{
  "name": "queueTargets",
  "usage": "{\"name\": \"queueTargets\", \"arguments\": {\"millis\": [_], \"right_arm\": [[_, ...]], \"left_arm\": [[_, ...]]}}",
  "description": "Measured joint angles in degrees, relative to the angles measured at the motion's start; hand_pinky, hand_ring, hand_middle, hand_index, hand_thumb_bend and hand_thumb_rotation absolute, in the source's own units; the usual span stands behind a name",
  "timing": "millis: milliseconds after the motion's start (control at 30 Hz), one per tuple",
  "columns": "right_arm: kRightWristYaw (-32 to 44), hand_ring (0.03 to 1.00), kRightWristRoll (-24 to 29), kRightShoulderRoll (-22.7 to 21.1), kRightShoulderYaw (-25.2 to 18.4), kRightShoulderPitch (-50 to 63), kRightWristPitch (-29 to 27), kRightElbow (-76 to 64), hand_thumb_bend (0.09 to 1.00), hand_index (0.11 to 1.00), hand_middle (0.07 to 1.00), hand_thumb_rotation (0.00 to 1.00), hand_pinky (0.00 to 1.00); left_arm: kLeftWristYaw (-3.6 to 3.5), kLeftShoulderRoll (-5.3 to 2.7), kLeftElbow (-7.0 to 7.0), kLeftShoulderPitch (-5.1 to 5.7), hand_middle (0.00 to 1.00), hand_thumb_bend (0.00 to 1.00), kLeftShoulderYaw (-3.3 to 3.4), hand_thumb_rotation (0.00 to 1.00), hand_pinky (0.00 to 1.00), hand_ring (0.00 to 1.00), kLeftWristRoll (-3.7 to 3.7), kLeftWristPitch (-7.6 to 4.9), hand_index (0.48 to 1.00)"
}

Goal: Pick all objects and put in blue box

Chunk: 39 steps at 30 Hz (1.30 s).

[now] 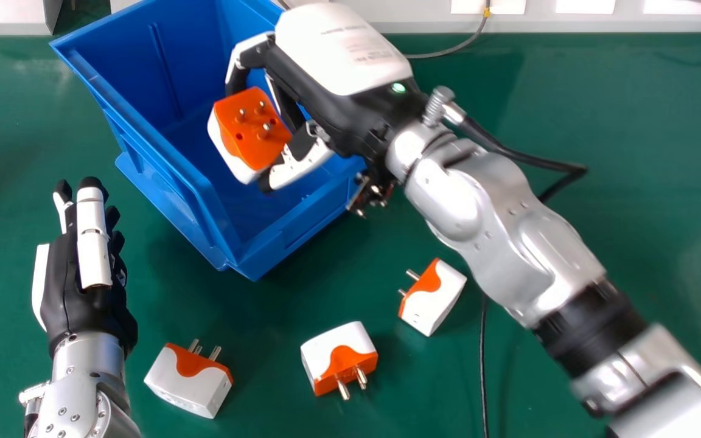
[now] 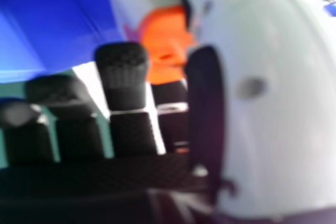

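- Fingers point(image 1: 248, 51) of the right hand point(image 1: 338, 55) grip a blocky white-and-orange plastic plug adapter point(image 1: 252, 137) over the inside of the open blue plastic box point(image 1: 302, 228).
- Left hand point(image 1: 61, 298), beside the box over the green bench point(image 1: 661, 243): relaxed and extended, holding nothing.
- Remaining on the bench: the left adapter point(image 1: 189, 380), middle adapter point(image 1: 338, 359) and right adapter point(image 1: 432, 298), all outside the box.
- Each is probably fairly light and stiff, its smooth shell liable to swivel; best taken by the white sides, clear of the metal pins point(image 1: 241, 115).
- Lowering before release should soften the landing.
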Motion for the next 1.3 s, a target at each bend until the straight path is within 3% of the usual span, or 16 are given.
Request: {"name": "queueTargets", "arguments": {"millis": [267, 500, 733, 900, 1067, 1300], "right_arm": [[-4.1, 0.184, -1.5, 6.2, 2.9, -11.1, 2.4, 17.9, 0.489, 0.481, 0.306, 0.14, 0.12], [-7.7, 0.164, -1.3, 9.8, 4.2, -19.5, 1.4, 31.2, 0.493, 0.486, 0.271, 0.13, 0.11], [-11.3, 0.181, -1.5, 13.2, 6.7, -23.4, 1.3, 40.8, 0.513, 0.481, 0.388, 0.05, 0.13], [-11.9, 0.214, -1.6, 13.8, 8.6, -24.3, 2.2, 43.9, 0.517, 0.49, 0.398, 0.02, 0.17], [-12.4, 0.215, -1.8, 14.2, 10.3, -24.6, 4.0, 45.7, 0.517, 0.49, 0.393, 0.01, 0.17], [-12.4, 0.22, -2.5, 14.3, 11.2, -24.6, 5.3, 46.9, 0.52, 0.491, 0.407, 0.01, 0.18]], "left_arm": [[-0.02, -1.1, -1.07, 0.61, 0.98, 0.29, -0.76, 0.96, 1.0, 0.98, 0.0, 0.0, 0.992], [0.0, -1.28, -2.4, 1.58, 0.99, 0.29, -0.78, 0.96, 1.0, 0.98, -0.02, 0.02, 0.996], [0.05, -1.97, -4.04, 2.56, 0.99, 0.28, -1.04, 0.97, 1.0, 0.98, -0.01, 0.21, 0.997], [0.22, -2.33, -5.59, 3.31, 0.99, 0.28, -1.84, 0.97, 1.0, 0.98, 0.04, 0.58, 0.998], [0.69, -3.27, -7.25, 4.36, 0.99, 0.28, -2.11, 0.97, 1.0, 0.98, 0.03, 1.12, 0.998], [1.22, -3.76, -8.01, 4.85, 0.99, 0.28, -2.52, 0.97, 1.0, 0.98, 0.04, 1.28, 0.998]]}}
